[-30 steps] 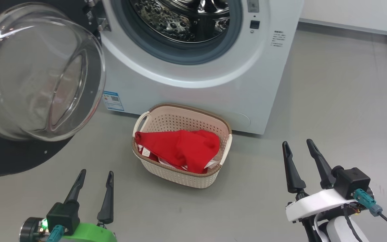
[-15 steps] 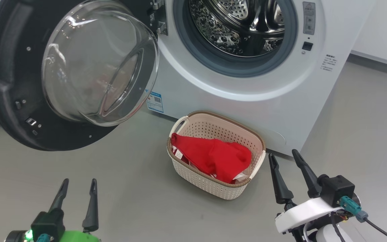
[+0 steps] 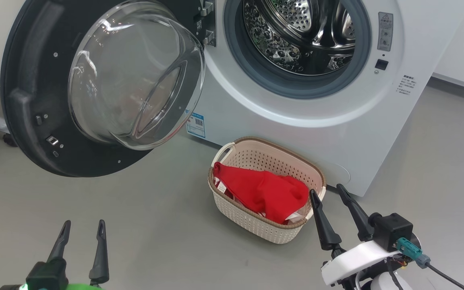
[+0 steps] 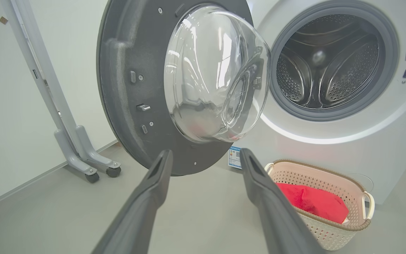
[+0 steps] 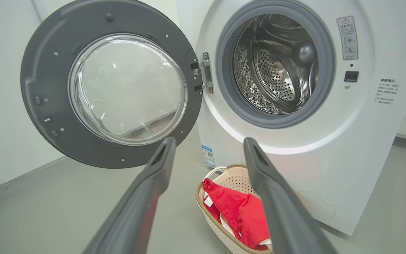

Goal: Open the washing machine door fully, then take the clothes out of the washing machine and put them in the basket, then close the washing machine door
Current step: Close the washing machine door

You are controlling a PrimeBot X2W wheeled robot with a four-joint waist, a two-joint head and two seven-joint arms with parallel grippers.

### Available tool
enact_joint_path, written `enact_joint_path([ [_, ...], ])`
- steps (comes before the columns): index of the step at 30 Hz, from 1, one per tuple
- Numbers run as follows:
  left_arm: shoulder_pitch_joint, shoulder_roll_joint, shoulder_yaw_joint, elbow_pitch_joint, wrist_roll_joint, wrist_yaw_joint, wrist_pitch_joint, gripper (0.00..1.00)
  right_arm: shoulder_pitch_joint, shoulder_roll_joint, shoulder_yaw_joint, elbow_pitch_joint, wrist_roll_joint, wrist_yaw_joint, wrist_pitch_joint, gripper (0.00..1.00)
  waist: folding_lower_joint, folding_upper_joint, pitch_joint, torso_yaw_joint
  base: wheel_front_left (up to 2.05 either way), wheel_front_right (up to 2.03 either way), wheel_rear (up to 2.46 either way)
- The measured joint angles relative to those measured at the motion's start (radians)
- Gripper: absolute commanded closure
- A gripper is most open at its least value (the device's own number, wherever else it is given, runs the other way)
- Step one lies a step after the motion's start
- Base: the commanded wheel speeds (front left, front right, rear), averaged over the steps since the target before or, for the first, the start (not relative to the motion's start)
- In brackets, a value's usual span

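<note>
1. Because the head camera has swung during the last second, the whole picture has shifted. The machine (image 3: 336, 133) ahead of both claws has not moved, but more of its front and drum mouth now shows.
2. Ahead of the left claw (image 3: 85, 222), the door (image 3: 30, 100) hangs swung wide, its glass bowl bulging out. More of its black rim shows than before.
3. Just ahead of the right claw (image 3: 326, 189), the basket (image 3: 256, 225) sits on the floor close before the machine, as before.
4. Clothes (image 3: 268, 193) lie heaped in the basket, unchanged.
5. Left claw: fingers spread wide, empty, touching nothing, gap as before.
6. Right claw: also spread wide and empty. In the head view its left fingertip overlaps the basket's rim, and I cannot tell whether they touch.
</note>
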Motion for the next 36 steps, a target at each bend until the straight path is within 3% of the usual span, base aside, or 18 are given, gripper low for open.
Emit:
enact_joint_path([
  [36,0.015,-0.001,0.001,-0.024,-0.008,0.000,0.000,0.00,-0.020,0.000,0.001,0.005,0.018,0.000,0.000,0.00,0.0000,0.0000,0.021,0.003,0.00,0.00,0.00],
])
